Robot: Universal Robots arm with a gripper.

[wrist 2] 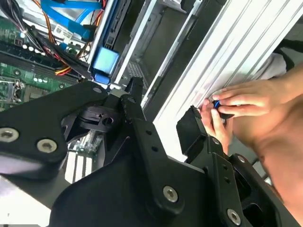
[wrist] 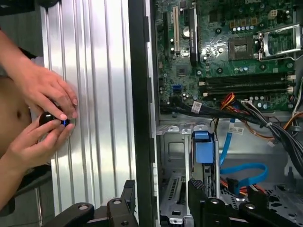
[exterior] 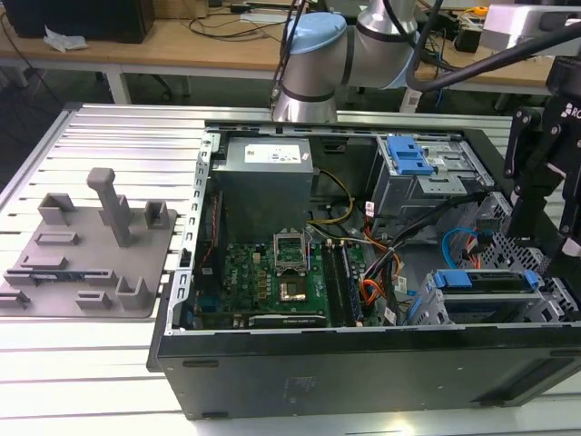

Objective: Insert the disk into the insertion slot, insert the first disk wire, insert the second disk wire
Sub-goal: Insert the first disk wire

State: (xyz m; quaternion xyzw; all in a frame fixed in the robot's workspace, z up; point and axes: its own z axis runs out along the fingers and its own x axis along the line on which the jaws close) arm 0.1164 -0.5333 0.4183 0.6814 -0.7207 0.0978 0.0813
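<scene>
Gripper: the gripper (wrist: 162, 198) hangs at the right edge of the exterior view, over the drive-cage end of the open computer case (exterior: 363, 363).
Fingers: the fingers (wrist: 198, 195) stand apart in both wrist views and hold nothing. One is over the table side of the case wall and the other over the cage.
Disk: the disk (exterior: 486, 282) stands on edge in the lower right of the exterior view. Its blue carrier shows at both ends, and it sits inside the insertion slot (exterior: 556, 307).
Wires: a blue cable (wrist: 242, 168) curls beside the disk. A bundle of orange and black wires (exterior: 377, 282) runs between the motherboard (exterior: 272, 282) and the cage. Whether any wire is plugged into the disk cannot be told.
Other bay: a blue latch (exterior: 408, 154) tops a separate grey bay in the upper right of the exterior view.
Hands: a person's hands (wrist: 42, 113) are at the ribbed table (exterior: 109, 136) just outside the case wall, pinching a small black object (wrist: 49, 118) with a blue spot.
Fixture: a grey moulded tray (exterior: 91, 245) sits on the table at the exterior view's left, right beside the case.
</scene>
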